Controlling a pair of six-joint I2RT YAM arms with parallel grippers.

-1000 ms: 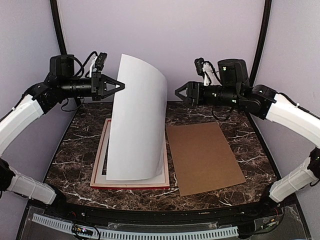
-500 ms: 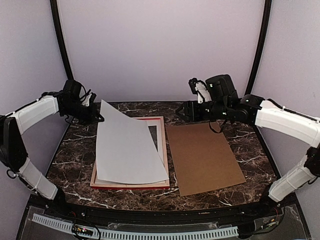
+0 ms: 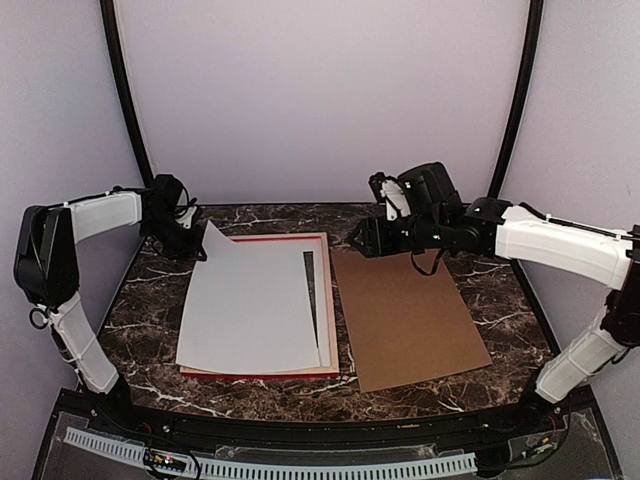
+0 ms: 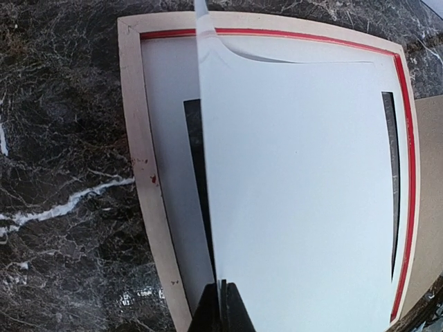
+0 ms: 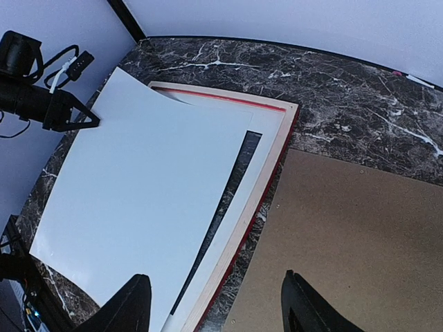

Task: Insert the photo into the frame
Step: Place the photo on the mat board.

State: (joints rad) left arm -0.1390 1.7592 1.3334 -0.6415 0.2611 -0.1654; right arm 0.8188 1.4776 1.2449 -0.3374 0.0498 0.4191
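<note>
The frame [image 3: 328,300] is lying flat on the dark marble worktop [image 3: 150,300] with its pale wooden back facing up. A thin red line is showing along its far edge and its right edge.

The photo [image 3: 250,320] is lying on top of the frame with its white back up, and it is covering most of the frame. It is sitting a little crooked: its near left corner is reaching out past the frame's left rail onto the worktop. Its far left corner is rising off the frame. The left fingers [image 3: 192,243] are pressed together on this raised corner and are pinching the paper. In the left wrist view the sheet is running edge-on up from the fingers [image 4: 232,315].

Beside the photo's right edge, inside the frame, a narrow strip of the dark marble [image 3: 309,285] is showing through an opening in a white surface.

The right fingers [image 3: 368,238] are hovering above the frame's far right corner. They are spread apart and are holding nothing.

A brown board [image 3: 405,315] is lying flat just beside the frame's right rail.
</note>
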